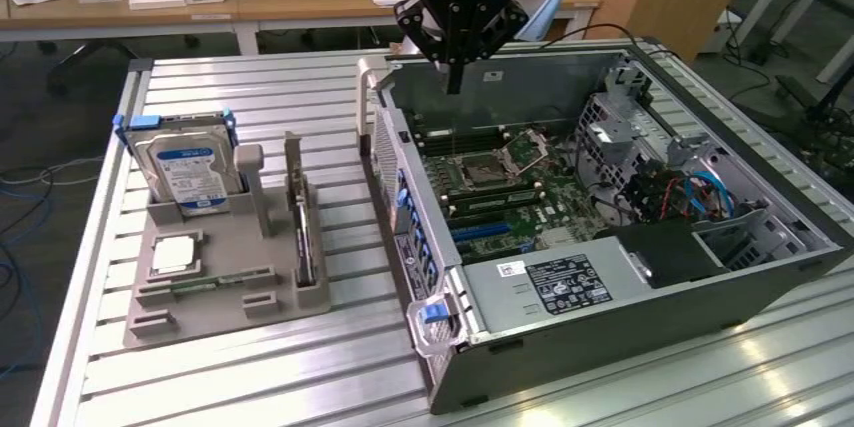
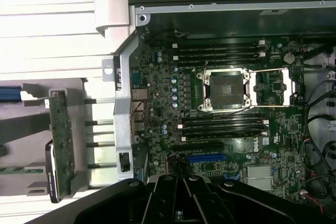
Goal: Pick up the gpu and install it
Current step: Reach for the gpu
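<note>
The gpu (image 1: 306,237) stands edge-on in a slot of the grey holder (image 1: 214,297) on the slatted table (image 1: 240,97), at the exterior view's left, just beside the upright hard drive (image 1: 187,172) and well apart from the gripper (image 1: 455,82). The gripper hangs over the far rim of the open computer case (image 1: 747,277), above the motherboard (image 1: 507,182); its fingers look drawn together and carry nothing. In the wrist view the card (image 2: 60,145) shows as a narrow green strip outside the case wall. I judge the step in hand to be the reach for the card, with no part of the pick done. To do it well, the fingers should be spread before they come down, lined up across the card's thin faces and centred along its length, so that it lifts straight out of the slot without scraping the holder's posts
</note>
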`<state>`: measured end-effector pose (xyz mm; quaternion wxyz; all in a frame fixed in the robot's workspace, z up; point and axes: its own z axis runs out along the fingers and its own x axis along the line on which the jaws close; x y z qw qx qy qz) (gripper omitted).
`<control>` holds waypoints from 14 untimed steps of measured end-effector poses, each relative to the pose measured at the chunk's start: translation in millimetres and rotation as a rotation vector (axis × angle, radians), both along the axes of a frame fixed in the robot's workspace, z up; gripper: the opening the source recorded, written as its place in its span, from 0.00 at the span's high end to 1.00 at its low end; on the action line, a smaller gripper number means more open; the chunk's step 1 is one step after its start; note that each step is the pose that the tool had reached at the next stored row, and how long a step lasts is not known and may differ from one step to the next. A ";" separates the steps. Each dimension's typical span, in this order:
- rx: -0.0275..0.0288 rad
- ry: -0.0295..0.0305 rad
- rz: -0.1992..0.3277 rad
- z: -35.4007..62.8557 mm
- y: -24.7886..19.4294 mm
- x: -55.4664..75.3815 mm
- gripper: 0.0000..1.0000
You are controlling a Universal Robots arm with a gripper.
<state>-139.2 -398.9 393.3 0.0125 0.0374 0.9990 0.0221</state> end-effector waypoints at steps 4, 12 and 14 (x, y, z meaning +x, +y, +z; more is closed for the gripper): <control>-0.0001 0.0001 0.000 0.0 0.0 -1.9 0.89; 0.0000 0.0000 0.000 -0.1 0.0 -4.8 0.89; 0.0000 0.0000 0.000 -0.1 0.0 -5.6 0.89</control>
